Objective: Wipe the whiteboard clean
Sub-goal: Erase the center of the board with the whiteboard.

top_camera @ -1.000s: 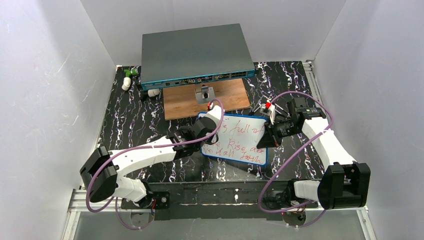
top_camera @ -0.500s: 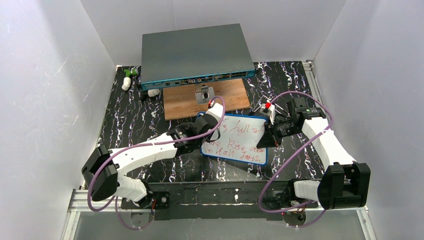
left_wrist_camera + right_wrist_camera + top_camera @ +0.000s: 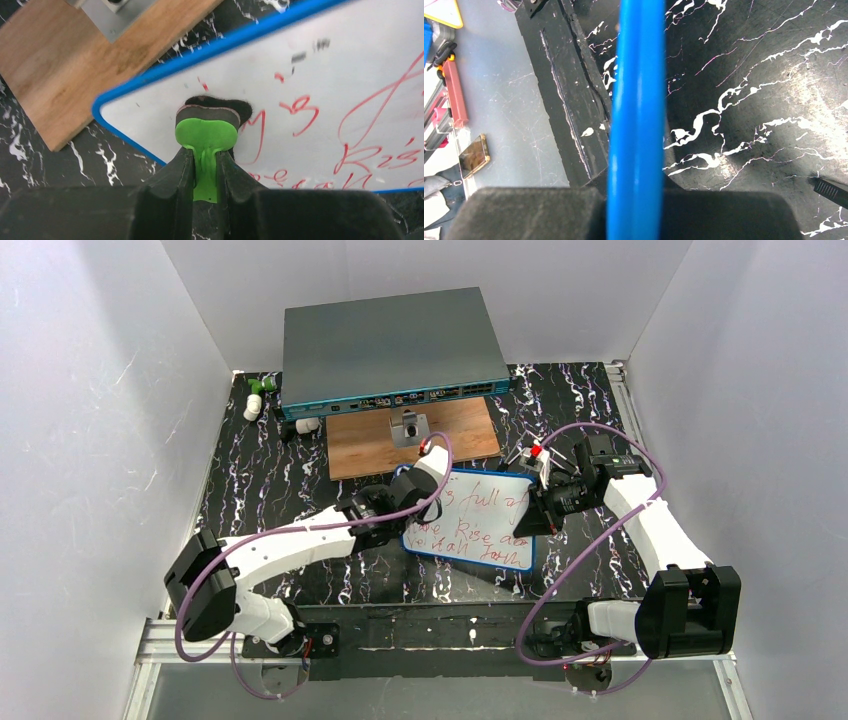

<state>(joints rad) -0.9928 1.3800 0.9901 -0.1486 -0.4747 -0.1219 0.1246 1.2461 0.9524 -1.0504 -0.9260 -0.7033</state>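
Plainly, the main risk is that the whiteboard (image 3: 478, 523) shifts under the wiping push. The right gripper (image 3: 537, 504) is clamped only on the thin blue frame (image 3: 636, 75) at the board's right edge, so a hard sideways stroke could drag that rim out of its jaws. A second risk lies with the eraser (image 3: 206, 132). The left gripper (image 3: 205, 167) is closed on its narrow green tab, and uneven pressure could twist the pad so that it skips over the red handwriting (image 3: 380, 115) and leaves streaks. A stroke sent too far left or far could also run the pad off the corner towards the wooden board (image 3: 370, 445).

The whiteboard lies in the middle of the table, just near of the wooden board, between the two arms. The eraser's black felt touches it close to its far-left corner. Most of the writing lies to the right and near of the pad, unwiped. Whether the board rests fully flat I cannot tell.
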